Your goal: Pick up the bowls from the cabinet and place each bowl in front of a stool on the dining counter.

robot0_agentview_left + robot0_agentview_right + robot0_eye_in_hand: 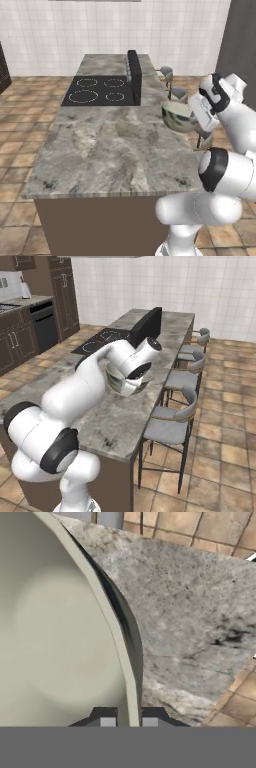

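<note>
Pincer (129,722) clamped on the rim of the olive-grey bowl (177,116), one tip on each side of the wall. Hand view shows its smooth cream inside; the left base view shows the bowl tilted, held above the stool-side edge of the marbled stone tabletop (110,150). Right base view alone shows three grey stools (170,423) along that edge, with open stone around the bowl.

white rounded arm (75,391), dark joint bands

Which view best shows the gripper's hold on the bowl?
Hand view: the fingertips straddle the bowl rim, one each side. Left base view shows the bowl tilted over the counter; right base view has the arm covering most of it.
</note>
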